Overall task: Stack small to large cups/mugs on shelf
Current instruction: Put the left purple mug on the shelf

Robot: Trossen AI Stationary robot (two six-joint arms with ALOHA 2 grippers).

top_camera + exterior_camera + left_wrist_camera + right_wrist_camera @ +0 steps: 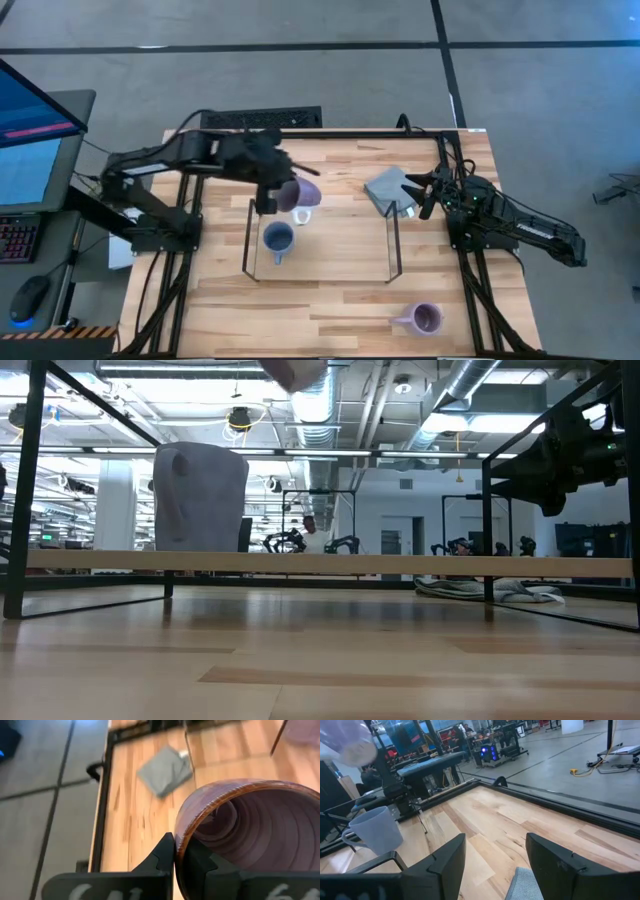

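My left gripper (274,193) is shut on a lavender mug (301,192), held in the air over the shelf's far left part; the low view shows the mug (295,372) at its top edge. A blue-grey mug (277,240) stands upright by its base on the shelf's wood board (400,563), between the black wire end frames (249,240). The second lavender mug (425,318) sits on the table near its near edge. My right gripper (428,194) is open, hovering beside the folded grey cloth (388,189). My left gripper holds the lavender mug by its rim (178,832), with one finger (162,857) outside the wall and the other finger (200,865) inside the mouth. The fingers come slanting down from the table's left. The mug is lifted clear and tipped, its mouth facing the wrist.
The grey cloth (526,887) lies on the table by the shelf's far right corner, under my right gripper (495,845). The shelf's right wire frame (396,240) stands between the cloth and the mugs. Bare wood lies between the shelf and the table's near edge.
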